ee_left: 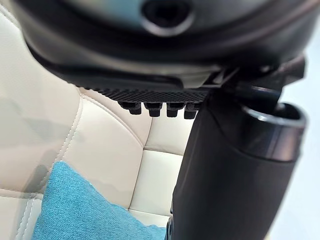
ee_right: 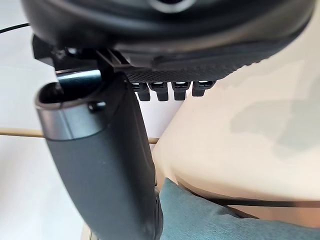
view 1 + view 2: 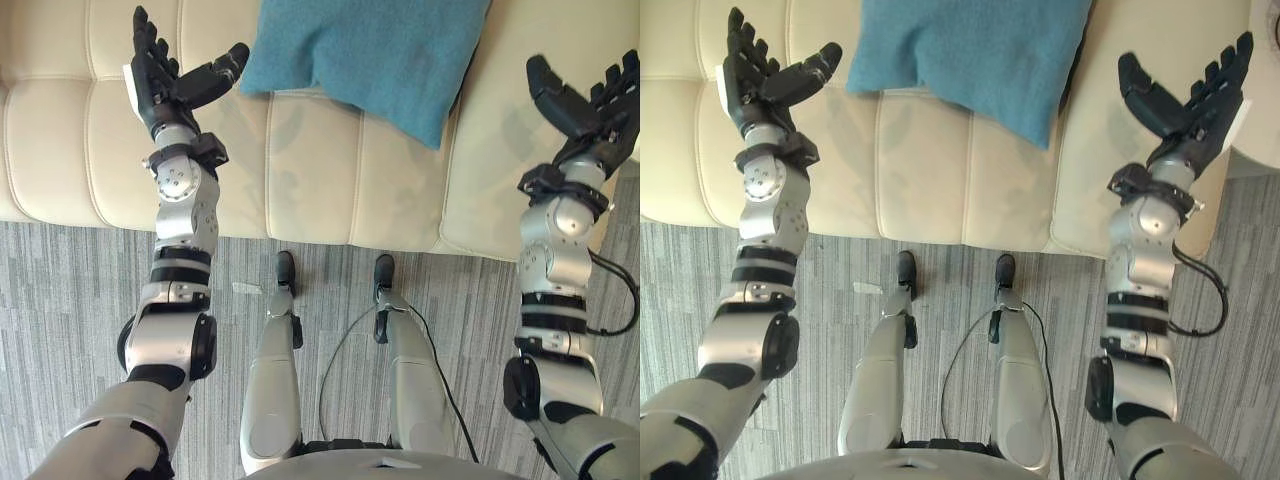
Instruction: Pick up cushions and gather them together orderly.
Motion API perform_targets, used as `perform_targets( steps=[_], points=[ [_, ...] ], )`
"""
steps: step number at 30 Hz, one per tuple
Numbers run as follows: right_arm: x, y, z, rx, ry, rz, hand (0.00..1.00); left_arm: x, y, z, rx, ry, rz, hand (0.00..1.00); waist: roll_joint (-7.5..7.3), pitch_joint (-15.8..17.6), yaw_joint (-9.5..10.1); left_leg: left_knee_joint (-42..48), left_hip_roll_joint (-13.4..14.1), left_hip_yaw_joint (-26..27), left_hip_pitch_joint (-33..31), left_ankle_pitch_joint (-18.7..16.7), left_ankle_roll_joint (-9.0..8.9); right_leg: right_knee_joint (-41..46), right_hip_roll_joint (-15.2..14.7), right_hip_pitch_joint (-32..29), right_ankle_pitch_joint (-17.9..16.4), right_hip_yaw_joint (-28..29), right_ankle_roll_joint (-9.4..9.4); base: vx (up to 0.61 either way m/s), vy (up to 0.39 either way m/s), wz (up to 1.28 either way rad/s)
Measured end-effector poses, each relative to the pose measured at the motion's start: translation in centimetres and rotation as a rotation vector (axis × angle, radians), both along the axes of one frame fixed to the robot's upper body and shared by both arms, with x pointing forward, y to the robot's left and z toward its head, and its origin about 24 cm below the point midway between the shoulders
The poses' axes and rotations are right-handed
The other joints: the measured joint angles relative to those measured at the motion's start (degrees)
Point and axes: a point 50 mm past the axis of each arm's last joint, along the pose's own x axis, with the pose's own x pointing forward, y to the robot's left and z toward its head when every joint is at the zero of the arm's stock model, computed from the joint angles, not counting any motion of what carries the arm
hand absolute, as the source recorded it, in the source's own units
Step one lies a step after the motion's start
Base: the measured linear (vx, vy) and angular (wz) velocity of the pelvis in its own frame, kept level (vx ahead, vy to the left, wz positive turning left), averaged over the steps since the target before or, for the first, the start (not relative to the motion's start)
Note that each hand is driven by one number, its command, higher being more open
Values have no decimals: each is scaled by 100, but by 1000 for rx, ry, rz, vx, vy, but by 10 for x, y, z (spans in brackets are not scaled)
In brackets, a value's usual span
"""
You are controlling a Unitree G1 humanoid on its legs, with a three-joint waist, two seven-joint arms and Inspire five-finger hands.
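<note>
Cream sofa (image 3: 310, 175) carries a teal cushion (image 3: 370, 50) toward its back edge, lying between the left hand (image 3: 157, 85) and right hand (image 3: 582, 110), both spread wide and empty.

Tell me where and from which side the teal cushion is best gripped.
Probably its two side edges, one hand from each side: the teal cushion lies broad and soft on the sofa between the open left hand and open right hand.
</note>
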Motion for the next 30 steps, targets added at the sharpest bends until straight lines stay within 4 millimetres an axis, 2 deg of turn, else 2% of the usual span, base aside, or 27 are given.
perform_targets(
  steps=[1,3,4,5,6,8,10,11,13,16,18,19,21,24,27,30],
  points=[
    [-4,3,-8,-1,28,12,100,-6,-3,-11,-9,35,-6,100,1,-9,6,-10,0,1,63,-13,-3,4,0,59,-22,-4,-10,86,-57,3],
    [-23,18,-42,-1,155,67,100,-37,-16,-65,-44,222,-39,100,-3,-198,35,-15,4,3,277,-99,-3,18,7,277,-119,-27,-3,82,-44,3],
    [-30,22,-53,5,197,83,100,-48,-21,-83,-49,294,-56,100,1,-297,46,-14,8,4,357,-133,-6,14,11,361,-148,-36,-6,82,-33,4],
    [-41,29,-71,15,273,108,100,-68,-27,-110,-54,416,-91,100,-12,-467,50,-1,9,6,532,-198,6,3,17,549,-209,-53,-4,80,-26,3],
    [-45,31,-77,14,298,111,100,-74,-28,-116,-54,446,-100,100,-20,-523,51,6,10,8,571,-226,19,-5,17,592,-225,-56,0,69,-11,2],
    [-62,36,-103,35,412,124,100,-104,-32,-146,-52,594,-136,100,-37,-871,53,50,27,22,812,-370,20,-80,23,882,-313,-81,23,73,3,-1],
    [-75,40,-123,32,509,141,100,-128,-32,-167,-51,707,-147,100,-30,-1174,63,38,55,59,1057,-455,7,-241,21,1185,-319,-93,26,78,27,-5],
    [-78,40,-126,31,525,143,100,-132,-32,-170,-47,726,-149,100,-30,-1222,62,38,58,66,1100,-470,2,-265,24,1237,-319,-93,27,72,35,-7],
    [-93,41,-146,25,629,149,100,-152,-31,-185,-37,820,-153,100,-15,-1526,62,-30,64,115,1312,-509,-15,-437,28,1482,-313,-99,42,58,28,-6],
    [-108,42,-170,39,755,162,100,-168,-30,-196,-19,902,-166,100,-2,-1730,55,-217,57,170,1613,-508,-16,-677,30,1779,-273,-98,96,73,38,-5],
    [-125,45,-193,71,882,169,100,-180,-28,-204,-17,967,-175,100,-1,-1895,43,-389,41,188,1815,-506,-15,-909,34,1990,-209,-102,116,81,43,-1],
    [-140,45,-208,86,986,168,100,-187,-28,-208,-7,1010,-188,100,10,-1973,43,-489,17,188,1924,-503,-10,-1089,43,2138,-156,-109,144,126,48,1],
    [-155,44,-223,119,1092,156,100,-193,-27,-212,1,1042,-203,100,26,-1990,39,-567,-32,186,2021,-500,-1,-1259,16,2311,-95,-109,185,137,55,2],
    [-173,44,-233,145,1190,145,100,-197,-21,-213,29,1071,-217,100,17,-1990,28,-590,-82,178,2096,-522,32,-1493,-11,2488,-4,-105,222,103,52,0],
    [-174,45,-236,157,1210,147,100,-201,-14,-214,53,1096,-216,100,-20,-1973,-19,-618,-97,222,2196,-527,40,-1632,-13,2607,67,-63,232,42,42,-10],
    [-157,51,-234,160,1185,168,100,-200,-13,-214,49,1095,-205,100,-93,-1912,52,-519,-45,525,2170,-599,52,-1608,33,2444,213,174,200,-35,40,-42]
  ],
)
